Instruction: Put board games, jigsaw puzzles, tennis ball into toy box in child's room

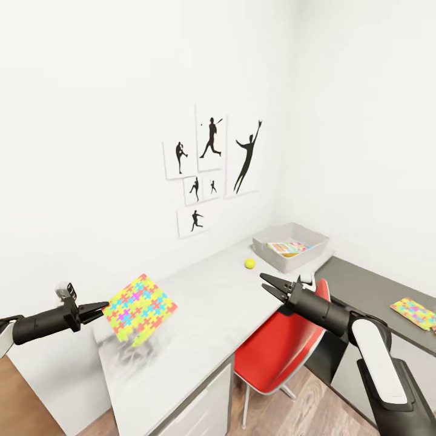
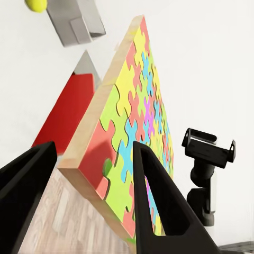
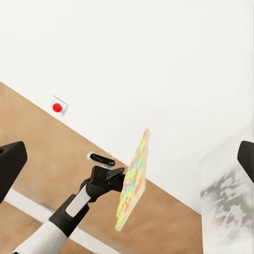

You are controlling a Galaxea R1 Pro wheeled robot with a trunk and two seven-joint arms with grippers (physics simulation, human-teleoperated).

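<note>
One jigsaw puzzle (image 1: 140,309) hangs tilted above the table (image 1: 212,315), pinched at its edge by the left gripper (image 1: 100,309). Farther right, the tennis ball (image 1: 249,263) sits near the toy box (image 1: 266,247), which has a game box (image 1: 289,248) inside. The right gripper (image 1: 268,284) is spread apart, holding nothing, above a red chair (image 1: 278,351). Another puzzle (image 1: 415,312) lies on the dark cabinet (image 1: 363,287).
</note>
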